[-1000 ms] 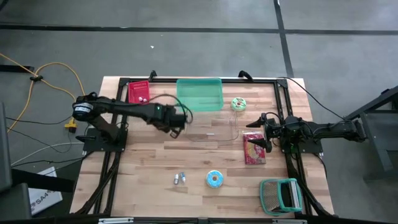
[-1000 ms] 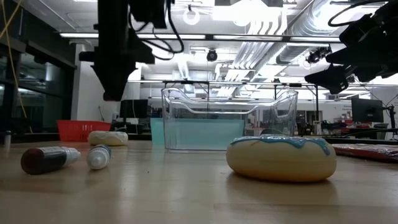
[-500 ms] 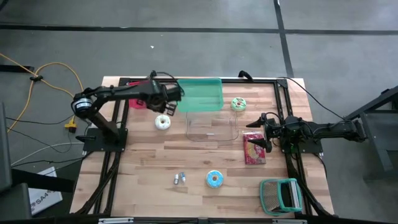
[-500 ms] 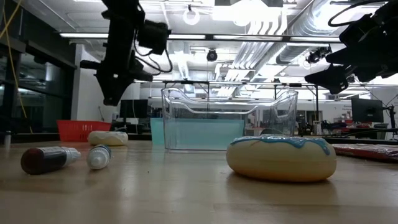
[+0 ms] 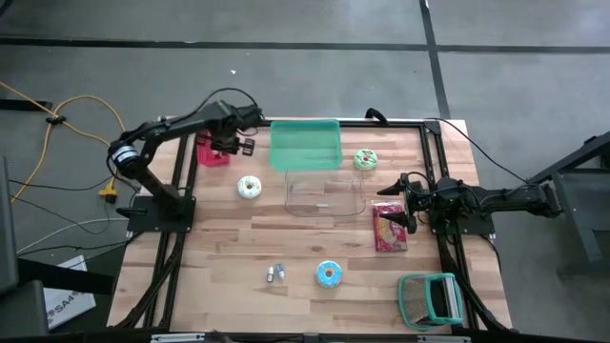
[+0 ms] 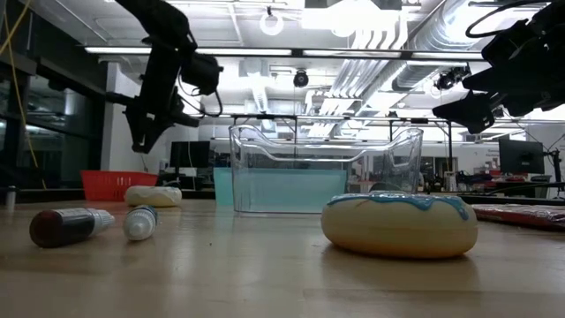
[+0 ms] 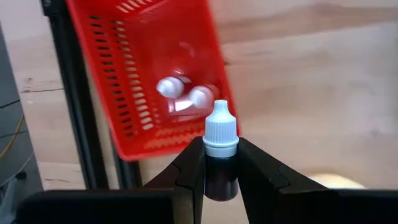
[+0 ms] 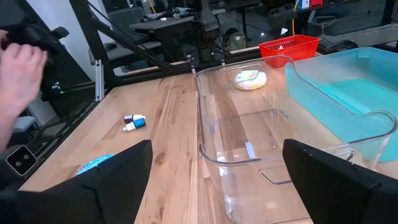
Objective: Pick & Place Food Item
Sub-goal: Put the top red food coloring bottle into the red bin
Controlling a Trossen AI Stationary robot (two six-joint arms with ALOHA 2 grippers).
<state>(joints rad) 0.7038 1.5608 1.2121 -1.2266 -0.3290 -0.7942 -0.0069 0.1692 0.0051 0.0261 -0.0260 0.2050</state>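
Looking straight down, the left gripper (image 5: 238,146) hangs over the table's far left corner, just beside the red basket (image 5: 212,145), while the right gripper (image 5: 408,203) waits above the snack bag (image 5: 389,227) on the right side. A white donut (image 5: 250,187) lies on the wood near the left gripper, a clear bin (image 5: 324,193) sits mid-table in front of a teal bin (image 5: 306,144), a green donut (image 5: 365,159) lies to the right of the teal bin, and a blue donut (image 5: 329,274) and two small bottles (image 5: 276,274) lie toward the near edge. From table height, the left gripper (image 6: 141,141) is raised well above the red basket (image 6: 117,185) and white donut (image 6: 153,195), with the blue donut (image 6: 399,224) closest to the camera. Through the left wrist camera, the fingers (image 7: 190,171) are clamped on a dark dropper bottle (image 7: 221,149) with a white cap, held upright between them; the red basket (image 7: 152,74) lies beyond it with two more bottles inside. Through the right wrist camera, the fingers (image 8: 118,171) stand wide apart with nothing between them, facing the clear bin (image 8: 249,137); a person's hand (image 8: 22,65) shows at the room's edge.
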